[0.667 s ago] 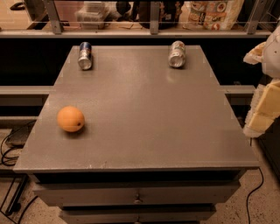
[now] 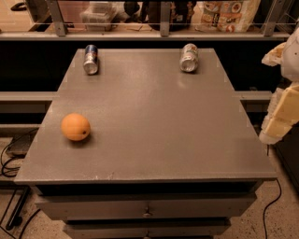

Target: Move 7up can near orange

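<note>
The 7up can (image 2: pixel 188 58), silvery-white with green and red markings, lies on its side at the back right of the grey table (image 2: pixel 154 121). The orange (image 2: pixel 75 127) sits at the front left of the table, far from the can. My gripper (image 2: pixel 280 122) is at the right edge of the view, beside the table's right edge and off the tabletop, well to the right of and nearer than the can. It holds nothing that I can see.
A blue-and-silver can (image 2: pixel 90 59) lies on its side at the back left of the table. A railing and a shelf with bags and containers (image 2: pixel 224 14) run behind the table. Drawers sit under the tabletop (image 2: pixel 147 212). Cables lie on the floor at the left.
</note>
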You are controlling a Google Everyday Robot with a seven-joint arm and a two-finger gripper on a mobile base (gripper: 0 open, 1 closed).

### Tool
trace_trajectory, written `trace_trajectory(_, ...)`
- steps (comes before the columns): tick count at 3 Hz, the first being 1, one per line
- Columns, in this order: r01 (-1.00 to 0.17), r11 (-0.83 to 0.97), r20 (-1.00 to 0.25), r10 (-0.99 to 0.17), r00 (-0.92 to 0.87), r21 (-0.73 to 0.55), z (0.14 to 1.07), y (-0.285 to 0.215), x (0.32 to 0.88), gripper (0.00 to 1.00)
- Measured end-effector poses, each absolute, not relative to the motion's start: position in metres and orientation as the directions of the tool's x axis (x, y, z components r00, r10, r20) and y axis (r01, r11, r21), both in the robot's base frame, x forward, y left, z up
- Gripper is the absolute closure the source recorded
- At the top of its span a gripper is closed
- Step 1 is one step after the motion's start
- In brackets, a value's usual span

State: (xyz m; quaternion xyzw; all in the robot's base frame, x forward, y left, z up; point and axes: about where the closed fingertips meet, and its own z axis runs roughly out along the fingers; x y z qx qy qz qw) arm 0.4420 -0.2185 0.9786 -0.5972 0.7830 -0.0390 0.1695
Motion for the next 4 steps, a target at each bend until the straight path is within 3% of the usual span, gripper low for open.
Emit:
trace_trajectory(1,-0.861,0.420,-0.390,-0.872,-0.295,-0.287,0.984,-0.235,0.469,0.00)
trace_trajectory(3,-0.792,0.580,-0.721,-0.630,-0.289,-0.190,0.977,-0.220,0.554,0.00)
trace_trajectory(4,-0.792,0.580,-0.721,-0.630,-0.289,-0.190,0.977,-0.220,0.554,0.00)
